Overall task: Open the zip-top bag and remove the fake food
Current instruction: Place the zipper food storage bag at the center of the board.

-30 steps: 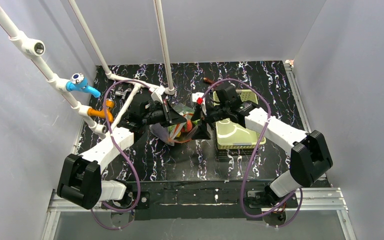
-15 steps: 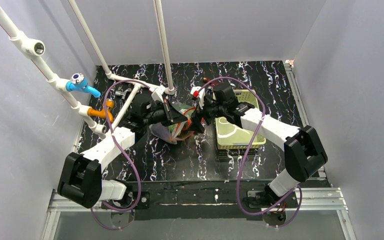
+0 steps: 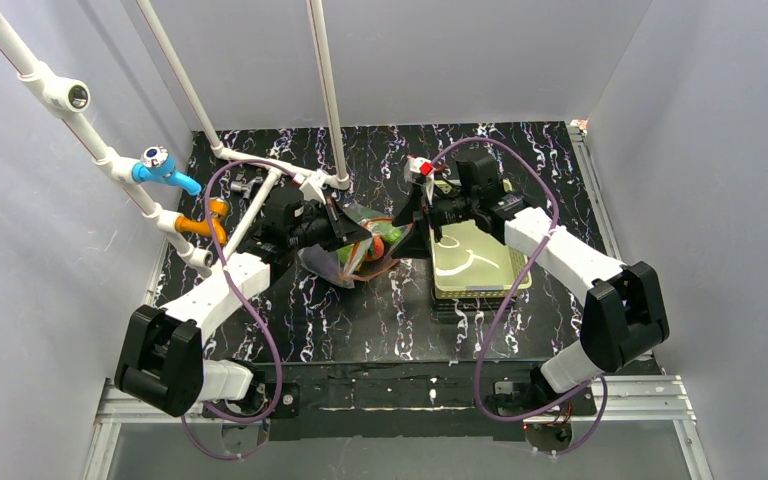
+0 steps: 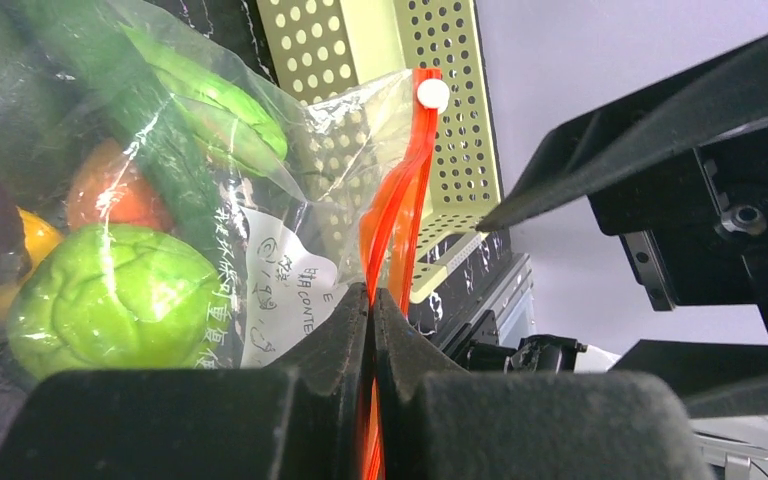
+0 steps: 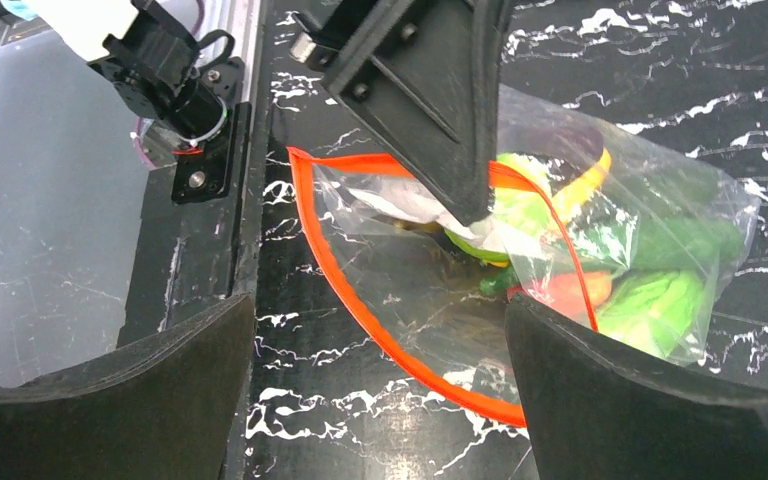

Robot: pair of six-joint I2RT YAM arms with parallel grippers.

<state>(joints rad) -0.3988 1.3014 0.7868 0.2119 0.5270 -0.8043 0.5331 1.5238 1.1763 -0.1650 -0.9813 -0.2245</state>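
Mouth looks open already. The zip-top bag is mid-table, with the perforated basket at its 3 o'clock. Left gripper pinches the orange zipper strip, and the right gripper is spread wide at the opening. Fake food is all inside, so emptying's left.

The zip-top bag lies mid-tabletop with the fake food inside. The basket stands just to its right. The left claw meets the bag's left side; the right claw is near its right.
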